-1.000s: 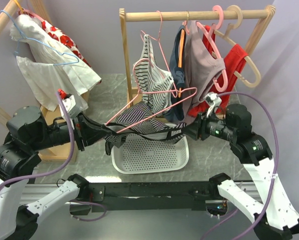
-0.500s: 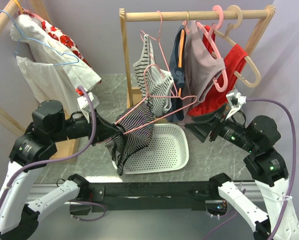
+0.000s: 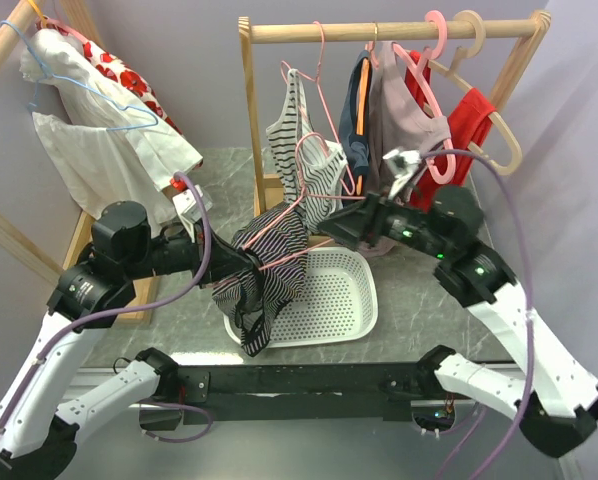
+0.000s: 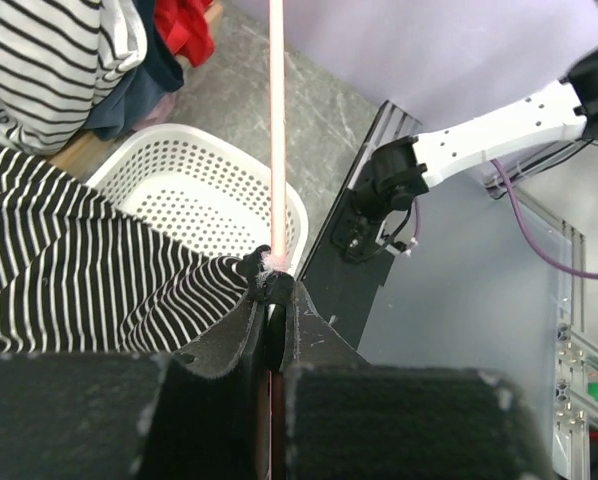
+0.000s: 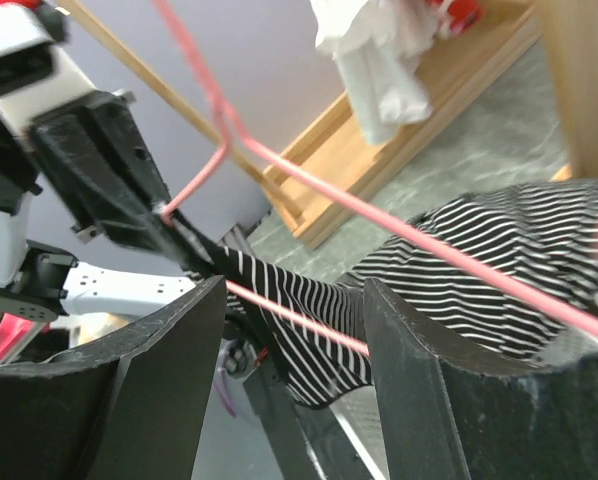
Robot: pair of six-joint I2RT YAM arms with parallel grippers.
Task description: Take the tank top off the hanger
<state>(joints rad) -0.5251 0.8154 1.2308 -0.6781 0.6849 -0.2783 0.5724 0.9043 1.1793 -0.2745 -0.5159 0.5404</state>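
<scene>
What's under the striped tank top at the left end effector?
A white perforated basket; its right half shows, while the striped tank top covers its left part, hiding whatever lies there.

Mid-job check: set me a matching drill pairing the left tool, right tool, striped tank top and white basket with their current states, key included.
Things:
1. left tool
2. right tool
3. striped tank top
4. white basket

States:
A. sits on the table, under the draped fabric
B. open, hanger wire running through its gap
C. shut on the pink hanger
D. hangs bunched from the hanger, above the basket

Pairs: 1-C, 2-B, 3-D, 4-A
</scene>
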